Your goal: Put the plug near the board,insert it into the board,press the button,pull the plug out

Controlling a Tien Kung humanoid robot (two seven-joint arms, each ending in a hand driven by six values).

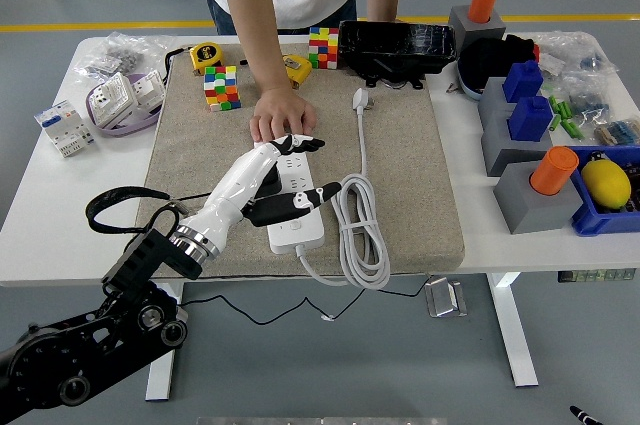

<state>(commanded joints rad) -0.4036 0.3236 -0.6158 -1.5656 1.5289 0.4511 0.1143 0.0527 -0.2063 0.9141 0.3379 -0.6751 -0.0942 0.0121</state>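
Plug (361, 99): black, sitting in the board, under the left hand. Nobody holds it.
Cord (362, 235): runs near from the board's own white plug, then loops in a pile just right of the board.
Board (296, 207): white strip on the mat, long way running near to far.
Left hand (284, 180): over the board, fingers spread, holding nothing. Thumb and one finger point right.
Which way: the plug sits just under the left hand. This is the only robot hand in view, so I think it must reach near next, to the board's button.
Right hand: not in view.
Person's hand (279, 117): flat on the far end of the board, likely holding it down.
Mat (190, 145): tan, under all of this.
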